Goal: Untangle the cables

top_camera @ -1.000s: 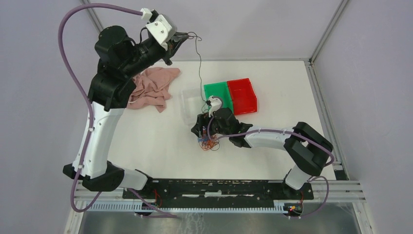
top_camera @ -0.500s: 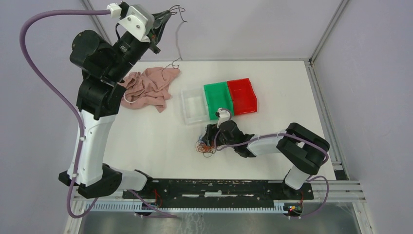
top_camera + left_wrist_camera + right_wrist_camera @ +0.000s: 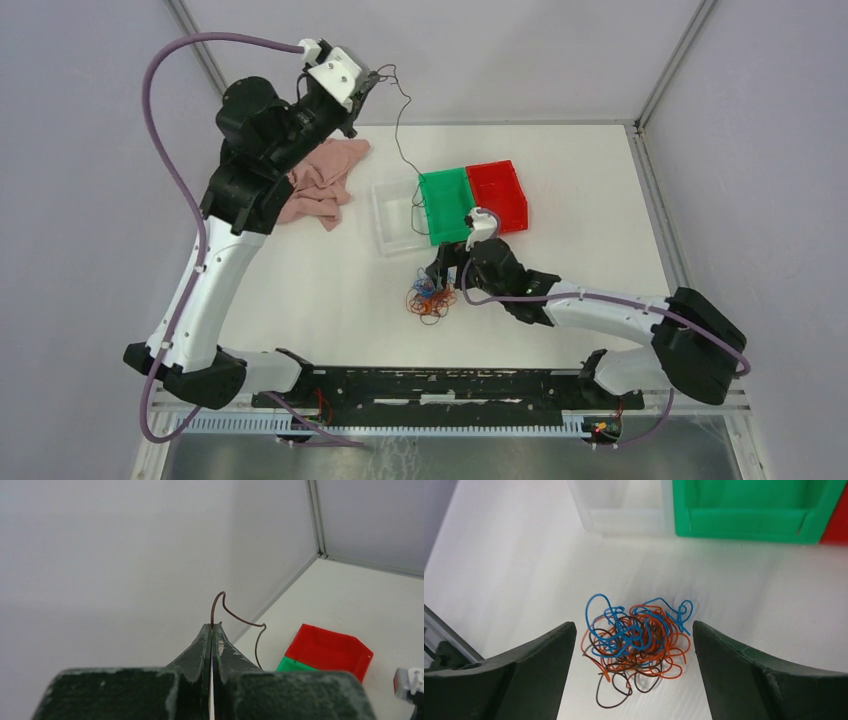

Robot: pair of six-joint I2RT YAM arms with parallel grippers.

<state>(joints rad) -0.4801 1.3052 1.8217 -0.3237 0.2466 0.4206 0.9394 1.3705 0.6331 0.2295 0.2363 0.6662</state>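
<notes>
Cables (image 3: 430,298) in orange-red, blue and dark brown lie as a small curly wad on the white table (image 3: 300,290), just below the centre of the overhead view. The right gripper (image 3: 441,274) sits just to the upper right of the wad there, pointing at it. In the right wrist view the right gripper (image 3: 633,630) has its two dark fingers (image 3: 539,665) spread wide at the lower left and lower right of the frame. The cables (image 3: 636,642) lie on the table between them, filling most of the gap, and nothing is clamped.

One dark wire (image 3: 400,130) is apart from the wad. The left gripper (image 3: 372,80), raised in the upper left of the overhead view, is closed on its top end. The wire hangs down the frame from there, its lower end over the clear bin (image 3: 385,225) or the green bin (image 3: 448,205); which one I cannot tell. In the left wrist view the left gripper (image 3: 212,630) is pressed together, with the dark wire (image 3: 235,617) curling out of the tip toward the right.

A red bin (image 3: 498,195) adjoins the green one on the right, and a pink cloth (image 3: 320,175) lies left of the bins
</notes>
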